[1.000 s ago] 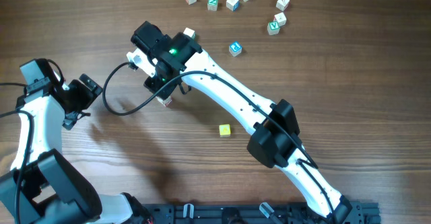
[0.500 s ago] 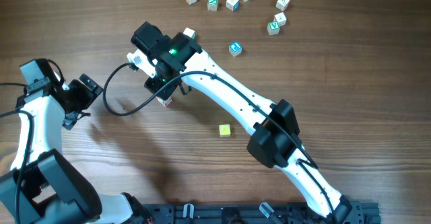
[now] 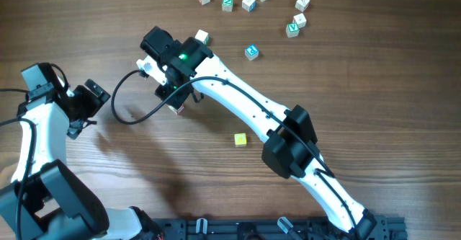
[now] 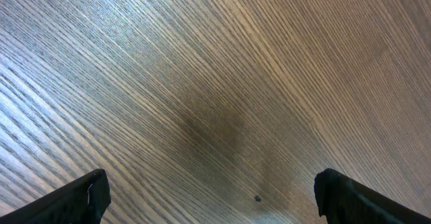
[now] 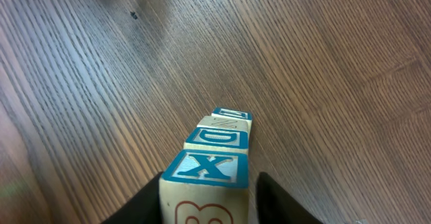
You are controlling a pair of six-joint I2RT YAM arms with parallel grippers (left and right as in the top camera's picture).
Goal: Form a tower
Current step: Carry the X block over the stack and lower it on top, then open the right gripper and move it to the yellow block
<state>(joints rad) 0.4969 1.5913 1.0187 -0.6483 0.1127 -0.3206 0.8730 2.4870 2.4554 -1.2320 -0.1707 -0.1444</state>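
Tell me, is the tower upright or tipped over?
Upright. In the right wrist view the tower shows four cubes stacked one on another, the X cube on top, rising from the table.

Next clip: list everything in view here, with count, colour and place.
tower: one stack, blue-lettered tops, inside right hand
loose letter cubes: seven, mixed white, green, yellow, far table edge
blue cube: one, alone, just nearside of them
white cube: one, beside right hand
yellow cube: one, mid-table
table: one, brown wood
left hand: one, black, open, empty
right hand: one, black, flanking tower top, gap visible
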